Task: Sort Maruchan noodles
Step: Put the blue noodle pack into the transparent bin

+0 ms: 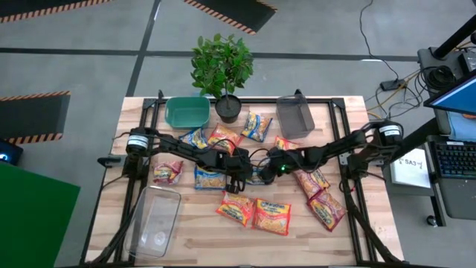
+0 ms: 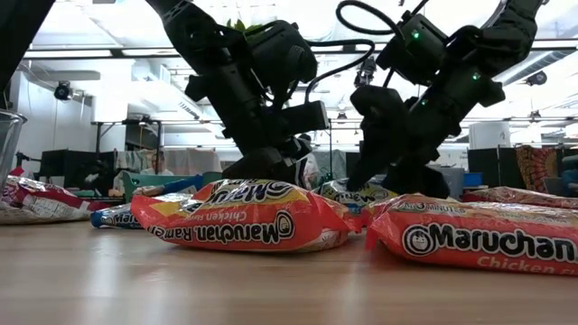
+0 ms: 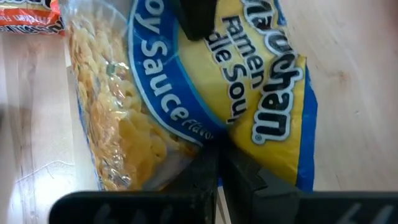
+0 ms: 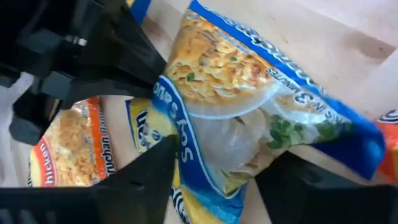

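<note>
- Both arms met at the table's middle. The left gripper and the right gripper were both down on one blue-and-yellow packet, mostly hidden beneath them in the high view.
- In the left wrist view this soy sauce packet filled the frame. The left fingers were clenched on its edge, and another dark finger sat on its far end.
- In the right wrist view the same packet lay between the right fingers, which were spread on either side of it. I could not tell whether they pressed on it. The left arm's dark gripper showed just beyond.
- Other packets lay scattered on the wooden table:
  - two orange packets side by side near the front, the ones closest in the low view;
  - red packets in a line on the right;
  - one red packet on the left;
  - a blue-and-yellow packet just left of the left gripper;
  - more near the back, between the bins.
- A green bin and a grey bin stood at the back edge, with a potted plant between them.
- A clear bin sat at the front left, apart from the packets.
</note>
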`<move>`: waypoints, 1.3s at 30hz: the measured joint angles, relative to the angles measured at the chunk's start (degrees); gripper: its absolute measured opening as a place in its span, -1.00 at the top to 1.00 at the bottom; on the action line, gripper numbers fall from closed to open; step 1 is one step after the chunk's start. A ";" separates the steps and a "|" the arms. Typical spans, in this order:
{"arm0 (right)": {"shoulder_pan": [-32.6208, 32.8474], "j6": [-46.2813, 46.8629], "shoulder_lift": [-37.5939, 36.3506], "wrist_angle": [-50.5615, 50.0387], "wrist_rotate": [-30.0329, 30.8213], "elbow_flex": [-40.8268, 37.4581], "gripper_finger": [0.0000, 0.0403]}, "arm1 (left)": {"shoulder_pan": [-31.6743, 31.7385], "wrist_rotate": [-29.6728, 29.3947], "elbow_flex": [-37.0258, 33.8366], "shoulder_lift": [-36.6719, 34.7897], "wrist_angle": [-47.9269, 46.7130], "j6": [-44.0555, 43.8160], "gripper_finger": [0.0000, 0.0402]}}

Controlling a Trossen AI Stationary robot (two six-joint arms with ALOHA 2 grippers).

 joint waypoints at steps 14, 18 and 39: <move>0.02 -10.14 -7.75 -0.22 0.02 -0.02 0.92 | 0.00 -0.50 -0.22 -10.09 -12.09 -0.66 1.00; 0.13 -15.22 -12.02 -0.13 0.80 -0.02 0.93 | 0.00 -0.55 -0.22 -16.99 -16.92 -1.72 1.00; 4.52 -51.48 -0.54 29.89 14.58 7.52 0.94 | -0.07 -2.16 -0.20 -51.87 -20.45 -10.01 1.00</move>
